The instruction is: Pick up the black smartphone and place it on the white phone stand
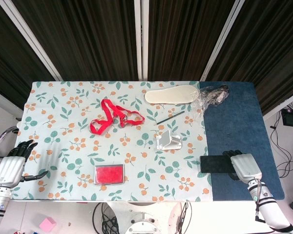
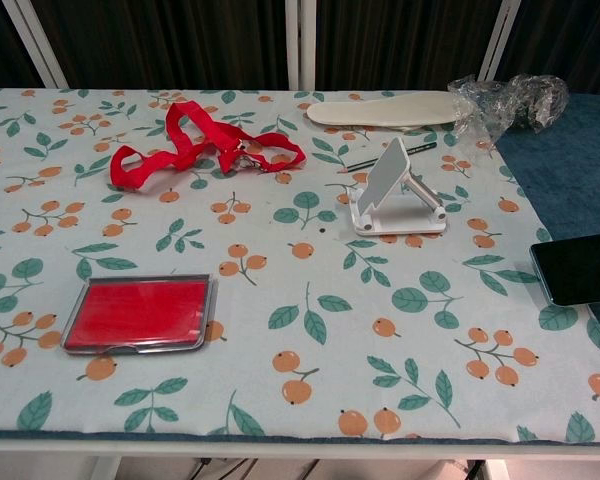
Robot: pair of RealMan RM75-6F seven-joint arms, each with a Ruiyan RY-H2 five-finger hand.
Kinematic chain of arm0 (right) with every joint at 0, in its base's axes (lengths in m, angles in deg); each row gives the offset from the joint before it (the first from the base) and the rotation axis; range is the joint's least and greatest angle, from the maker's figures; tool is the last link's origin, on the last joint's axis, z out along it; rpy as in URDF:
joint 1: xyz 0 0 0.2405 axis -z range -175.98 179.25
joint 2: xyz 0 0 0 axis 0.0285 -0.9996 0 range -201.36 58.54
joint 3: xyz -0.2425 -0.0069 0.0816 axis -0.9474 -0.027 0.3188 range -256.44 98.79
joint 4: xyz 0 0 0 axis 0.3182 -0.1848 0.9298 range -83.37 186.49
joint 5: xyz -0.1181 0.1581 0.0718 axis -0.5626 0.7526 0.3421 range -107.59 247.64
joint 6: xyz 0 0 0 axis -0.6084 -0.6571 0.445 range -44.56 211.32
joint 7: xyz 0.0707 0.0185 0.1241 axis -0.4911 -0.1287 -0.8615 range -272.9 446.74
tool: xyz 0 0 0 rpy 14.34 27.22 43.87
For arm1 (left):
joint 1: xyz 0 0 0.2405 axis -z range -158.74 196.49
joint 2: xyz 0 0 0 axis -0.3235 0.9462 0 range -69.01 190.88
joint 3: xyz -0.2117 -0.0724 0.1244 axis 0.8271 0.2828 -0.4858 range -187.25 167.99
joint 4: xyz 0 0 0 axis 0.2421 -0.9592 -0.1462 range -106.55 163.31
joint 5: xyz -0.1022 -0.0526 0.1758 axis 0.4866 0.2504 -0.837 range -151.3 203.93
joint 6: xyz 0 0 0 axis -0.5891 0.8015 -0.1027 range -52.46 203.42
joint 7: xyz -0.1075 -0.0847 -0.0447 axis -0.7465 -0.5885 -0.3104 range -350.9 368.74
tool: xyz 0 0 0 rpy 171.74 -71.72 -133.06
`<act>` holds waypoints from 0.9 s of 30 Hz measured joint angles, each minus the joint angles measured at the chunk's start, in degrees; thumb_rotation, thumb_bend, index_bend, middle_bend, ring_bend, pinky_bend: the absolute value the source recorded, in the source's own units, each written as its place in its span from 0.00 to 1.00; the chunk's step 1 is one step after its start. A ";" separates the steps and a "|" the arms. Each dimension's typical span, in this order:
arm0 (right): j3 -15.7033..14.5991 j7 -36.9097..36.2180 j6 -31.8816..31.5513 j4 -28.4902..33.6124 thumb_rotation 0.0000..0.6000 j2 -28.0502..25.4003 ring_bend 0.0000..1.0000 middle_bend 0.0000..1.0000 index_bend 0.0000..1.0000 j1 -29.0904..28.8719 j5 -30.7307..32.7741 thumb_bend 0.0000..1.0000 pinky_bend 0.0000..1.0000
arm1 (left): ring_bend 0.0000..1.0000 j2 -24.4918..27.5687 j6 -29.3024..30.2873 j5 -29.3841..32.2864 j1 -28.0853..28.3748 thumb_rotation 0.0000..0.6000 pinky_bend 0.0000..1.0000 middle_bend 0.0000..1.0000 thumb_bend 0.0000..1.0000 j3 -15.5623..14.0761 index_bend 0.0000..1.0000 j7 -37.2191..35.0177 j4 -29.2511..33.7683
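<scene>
The black smartphone [image 1: 215,164] is held just off the table with its screen up, over the right edge of the floral cloth; the chest view catches its left end [image 2: 577,268] at the frame's right border. My right hand [image 1: 244,167] grips its right end, fingers wrapped over it. The white phone stand [image 1: 167,141] stands upright on the floral cloth, left of and beyond the phone, its slanted plate [image 2: 388,173] bare. My left hand [image 1: 10,168] hangs off the table's left front corner, fingers apart and holding nothing. Neither hand shows in the chest view.
A red lanyard [image 1: 115,117], a red flat case [image 1: 109,174], a pale insole [image 1: 171,94], a dark pen [image 1: 170,117] and a crumpled clear bag [image 1: 212,96] lie about the table. A blue mat [image 1: 239,131] covers the right part.
</scene>
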 measured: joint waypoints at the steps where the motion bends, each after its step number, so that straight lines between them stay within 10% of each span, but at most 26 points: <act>1: 0.12 -0.14 -0.11 0.53 1.00 -0.51 0.44 0.43 0.79 -0.02 -0.16 0.33 0.56 | 0.06 -0.02 0.01 -0.02 -0.01 0.47 0.20 0.06 0.00 0.00 0.10 -0.06 -0.04; 18: 7.69 -0.11 -0.07 19.80 1.00 -19.59 0.44 0.43 0.79 -4.93 1.19 0.33 0.57 | 0.06 -0.07 0.61 -0.79 -0.17 0.42 0.20 0.06 0.00 -0.10 0.10 -2.70 -1.04; 27: 14.03 9.77 7.27 24.94 1.00 -26.98 0.44 0.43 0.81 -17.56 20.79 0.33 0.57 | 0.06 -0.34 0.77 -0.73 -0.35 0.41 0.20 0.06 0.00 -0.08 0.10 -4.37 -2.25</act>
